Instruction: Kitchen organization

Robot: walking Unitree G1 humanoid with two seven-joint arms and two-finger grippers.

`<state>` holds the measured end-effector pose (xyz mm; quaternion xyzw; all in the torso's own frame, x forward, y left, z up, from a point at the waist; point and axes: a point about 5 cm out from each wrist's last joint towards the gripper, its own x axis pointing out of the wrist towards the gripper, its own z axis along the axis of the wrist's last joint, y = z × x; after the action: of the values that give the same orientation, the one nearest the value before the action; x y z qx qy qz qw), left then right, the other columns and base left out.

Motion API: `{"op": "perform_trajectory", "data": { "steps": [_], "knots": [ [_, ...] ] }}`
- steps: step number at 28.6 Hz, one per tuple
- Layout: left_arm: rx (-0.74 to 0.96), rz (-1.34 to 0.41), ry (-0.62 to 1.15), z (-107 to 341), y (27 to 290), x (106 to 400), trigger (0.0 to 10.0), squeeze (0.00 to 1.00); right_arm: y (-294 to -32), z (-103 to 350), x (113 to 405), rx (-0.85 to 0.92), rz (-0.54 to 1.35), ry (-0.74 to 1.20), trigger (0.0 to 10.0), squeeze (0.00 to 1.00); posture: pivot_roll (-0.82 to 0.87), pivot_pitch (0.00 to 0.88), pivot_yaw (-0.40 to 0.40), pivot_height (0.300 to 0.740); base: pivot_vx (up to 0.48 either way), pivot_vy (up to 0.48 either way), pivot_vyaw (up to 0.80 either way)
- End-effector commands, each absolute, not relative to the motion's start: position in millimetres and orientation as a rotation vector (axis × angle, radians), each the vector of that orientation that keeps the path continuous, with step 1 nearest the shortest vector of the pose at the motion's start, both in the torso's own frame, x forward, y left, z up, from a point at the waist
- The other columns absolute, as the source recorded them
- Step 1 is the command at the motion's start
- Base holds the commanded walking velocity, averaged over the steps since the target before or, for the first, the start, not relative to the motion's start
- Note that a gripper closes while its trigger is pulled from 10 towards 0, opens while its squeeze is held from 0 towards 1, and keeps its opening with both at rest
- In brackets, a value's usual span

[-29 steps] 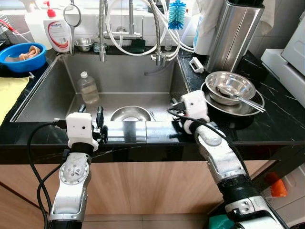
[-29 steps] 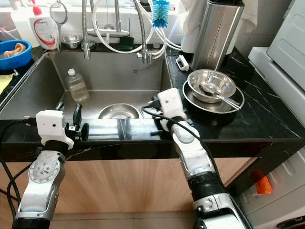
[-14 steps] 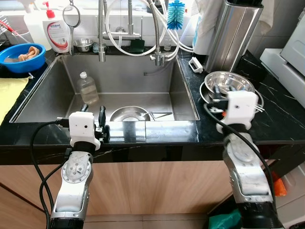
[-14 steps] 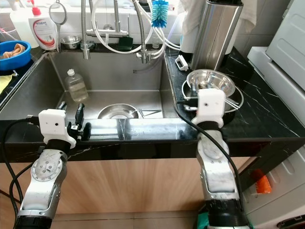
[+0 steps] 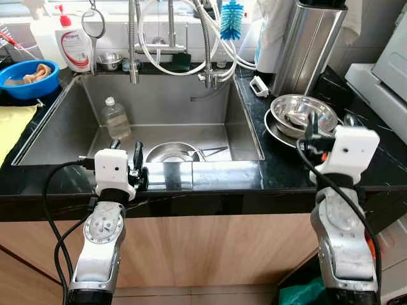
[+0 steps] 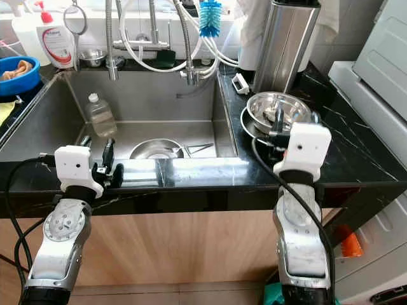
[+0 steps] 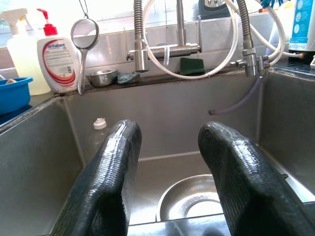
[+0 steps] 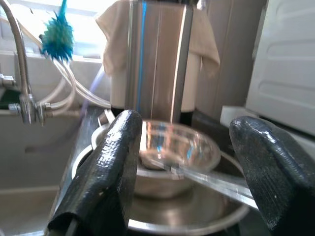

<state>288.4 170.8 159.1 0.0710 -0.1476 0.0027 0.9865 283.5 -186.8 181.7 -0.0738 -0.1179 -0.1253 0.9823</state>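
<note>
Steel bowls at the sink and on the bench

Right end effector (image 8: 184,167), fingers wide, faces the stacked bowls (image 5: 304,117) (utensils inside); left end effector (image 7: 170,177), open, faces the sink bowl (image 5: 172,152) beside a plastic bottle (image 5: 116,118).

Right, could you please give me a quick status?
Right pincer open, facing steel bowl on counter. Left pincer open over sink. Nothing held.

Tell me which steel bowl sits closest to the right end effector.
The steel bowl stacked on the plate on the counter, right before the open right end effector. The other bowl lies down in the sink.
</note>
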Motion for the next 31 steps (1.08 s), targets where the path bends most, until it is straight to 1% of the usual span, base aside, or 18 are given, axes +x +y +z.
{"op": "perform_trajectory", "data": {
  "steps": [1,9,19,20,21,22,23,26,31],
  "knots": [
    [0.137,0.007,-0.279,156.6,172.4,288.1,10.0,0.00,-187.2,184.0,279.7,-0.166,-0.255,-0.234,10.0,0.00,-0.07,0.018,-0.011,0.706,0.000,0.000,0.00],
    [0.132,0.010,-0.273,154.5,172.0,287.1,10.0,0.00,-199.2,181.7,268.9,-0.181,-0.279,-0.217,10.0,0.00,-0.07,0.022,-0.014,0.706,0.000,0.000,0.00],
    [0.130,0.010,-0.276,154.5,171.3,286.8,10.0,0.00,-196.0,190.2,262.1,-0.158,-0.264,-0.260,10.0,0.01,-0.07,0.016,-0.015,0.706,0.000,0.000,0.00],
    [0.130,0.010,-0.276,154.5,171.4,286.8,10.0,0.00,-196.0,189.0,261.6,-0.151,-0.260,-0.258,10.0,1.00,-0.07,0.015,-0.016,0.706,0.000,0.000,0.00],
    [0.130,0.010,-0.276,154.5,171.4,286.8,10.0,0.00,-196.2,183.9,262.9,-0.118,-0.254,-0.228,10.0,1.00,-0.07,0.015,-0.016,0.706,0.000,0.000,0.00],
    [0.130,0.010,-0.276,154.4,171.2,286.9,10.0,0.00,-196.3,178.8,264.7,-0.072,-0.249,-0.199,10.0,0.88,-0.07,0.015,-0.016,0.706,0.000,0.000,0.00],
    [0.130,0.010,-0.276,154.3,171.0,286.9,10.0,0.00,-196.2,174.8,266.7,-0.022,-0.243,-0.174,10.0,0.00,-0.07,0.014,-0.016,0.706,0.000,0.000,0.00],
    [0.129,0.011,-0.277,154.2,171.0,286.9,10.0,0.00,-197.3,171.4,271.6,0.061,-0.240,-0.153,10.0,0.00,-0.07,0.011,-0.018,0.706,0.000,0.000,0.00],
    [0.130,0.016,-0.278,154.1,172.2,286.3,10.0,0.00,-198.9,171.8,274.0,0.091,-0.253,-0.158,10.0,0.00,-0.07,0.006,-0.019,0.706,0.000,0.000,0.00]
  ]
}}
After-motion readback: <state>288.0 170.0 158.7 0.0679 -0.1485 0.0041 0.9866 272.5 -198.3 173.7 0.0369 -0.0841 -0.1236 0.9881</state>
